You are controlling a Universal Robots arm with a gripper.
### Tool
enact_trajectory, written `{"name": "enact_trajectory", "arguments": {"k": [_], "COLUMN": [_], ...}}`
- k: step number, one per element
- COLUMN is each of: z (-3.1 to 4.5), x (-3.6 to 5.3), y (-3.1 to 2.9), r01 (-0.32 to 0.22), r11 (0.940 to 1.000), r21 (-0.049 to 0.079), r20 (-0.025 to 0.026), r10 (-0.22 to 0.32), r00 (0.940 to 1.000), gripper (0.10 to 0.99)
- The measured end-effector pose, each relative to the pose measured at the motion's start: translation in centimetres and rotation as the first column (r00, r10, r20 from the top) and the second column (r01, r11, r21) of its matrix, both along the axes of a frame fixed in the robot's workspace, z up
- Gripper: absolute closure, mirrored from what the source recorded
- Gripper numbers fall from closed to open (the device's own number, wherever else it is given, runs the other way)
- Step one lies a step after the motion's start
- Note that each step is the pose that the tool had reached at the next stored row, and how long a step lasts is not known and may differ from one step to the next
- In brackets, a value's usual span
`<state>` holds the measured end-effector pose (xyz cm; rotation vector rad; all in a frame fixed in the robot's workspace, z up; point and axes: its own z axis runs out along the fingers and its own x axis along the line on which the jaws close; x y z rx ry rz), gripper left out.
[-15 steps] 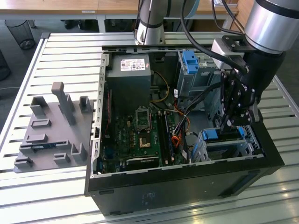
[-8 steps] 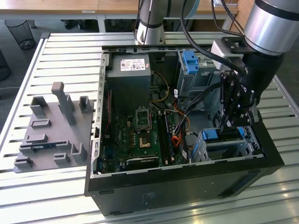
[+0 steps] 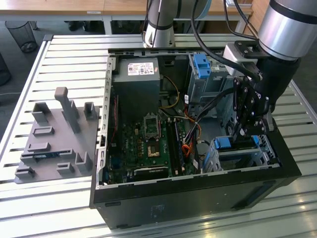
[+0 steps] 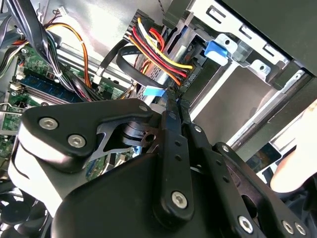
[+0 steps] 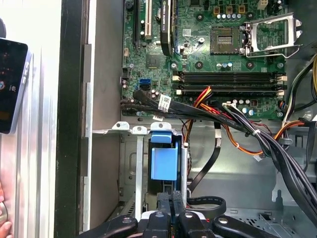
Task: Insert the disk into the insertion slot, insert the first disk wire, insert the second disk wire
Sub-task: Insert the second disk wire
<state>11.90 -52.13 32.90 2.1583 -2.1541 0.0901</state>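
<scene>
The disk (image 3: 241,154) lies in the insertion slot (image 3: 212,159), the low silver cage at the case's corner on the exterior view's right. Its blue frame (image 3: 223,143) shows at the cage's end, and the blue frame (image 5: 162,163) also appears in the first wrist view. My gripper (image 3: 246,134) hangs right over that end with its fingers (image 4: 172,129) close together. In the second wrist view the tips meet the black connector (image 4: 187,82) of a disk wire (image 4: 161,52) made of red, yellow and black strands. The gripper (image 5: 171,197) sits just behind the blue frame.
A taller grey bay with a blue tab (image 3: 200,63) stands behind the cage. Black cable bundles (image 5: 233,119) cross between the motherboard (image 3: 148,144) and the cage. A grey fixture plate (image 3: 54,139) lies at the exterior view's left. A hand (image 4: 297,166) is beside the case.
</scene>
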Motion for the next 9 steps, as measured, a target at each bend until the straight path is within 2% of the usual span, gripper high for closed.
{"name": "enact_trajectory", "arguments": {"k": [5, 6, 9], "z": [0.02, 0.08, 0.31], "x": [0.00, 0.00, 0.00], "y": [0.00, 0.00, 0.00], "r01": [0.000, 0.000, 0.000], "r11": [1.0000, 1.0000, 1.0000], "r21": [0.001, 0.001, 0.001], "r20": [0.0000, 0.0000, -0.0001], "r10": [0.000, 0.000, 0.000], "r00": [1.0000, 1.0000, 1.0000], "gripper": [0.933, 0.871, 0.871]}}
